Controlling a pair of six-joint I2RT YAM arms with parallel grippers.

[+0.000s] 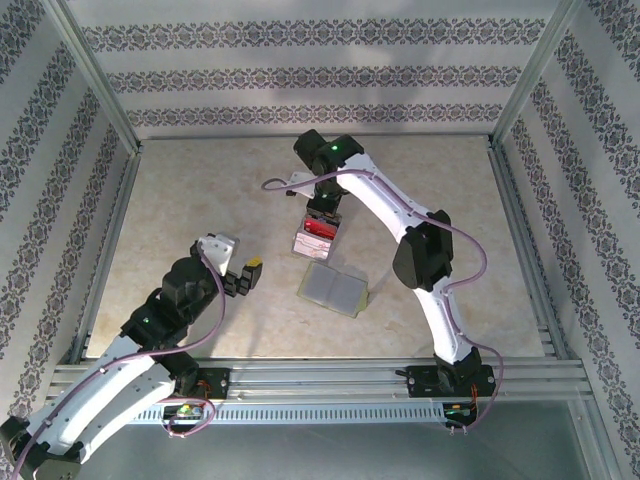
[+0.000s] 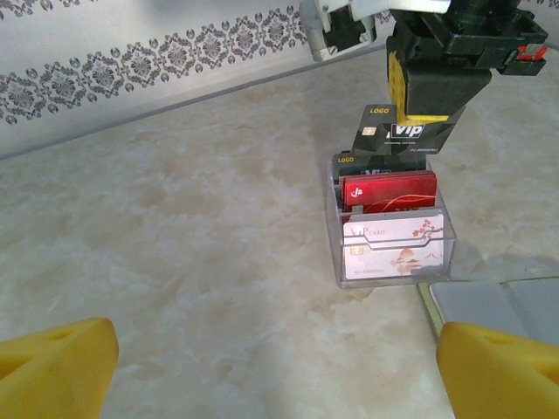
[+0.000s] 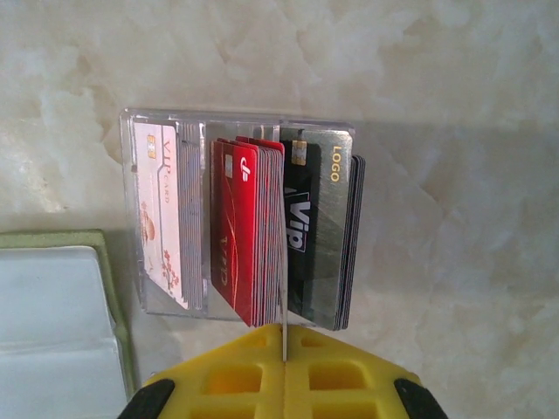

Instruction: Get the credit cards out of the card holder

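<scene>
1. The right pincer [image 2: 419,118] is clamping shut on a dark grey VIP card [image 2: 397,140] and holding it upright over the rear slot of the clear card box [image 2: 339,253]. From the right wrist, the card is showing edge-on between the closed yellow pads [image 3: 249,349].
2. Step in hand, as I am reading it: setting this card down into the rear slot, behind the red cards [image 2: 389,190].
3. Doing it well is calling for:
   - keeping the card vertical and parallel to the dividers;
   - guiding its lower edge in beside the dark cards standing there;
   - letting go only once that edge is inside the walls.
   A tilted card is risking a catch on the rim or a shove to the light box.
4. The left pincer [image 1: 245,273] is gaping wide and gripping nothing, poised over the counter [image 1: 200,200] well apart from the box.
5. The card holder [image 1: 335,288] is lying open on the counter, pale grey inside facing up, its pockets looking empty. In the top view it is sitting at 5 o'clock of the right pincer, just beside the box, and at 3 o'clock of the left pincer.
6. The red cards are standing in the middle slot; which one is the task's own I cannot tell.
</scene>
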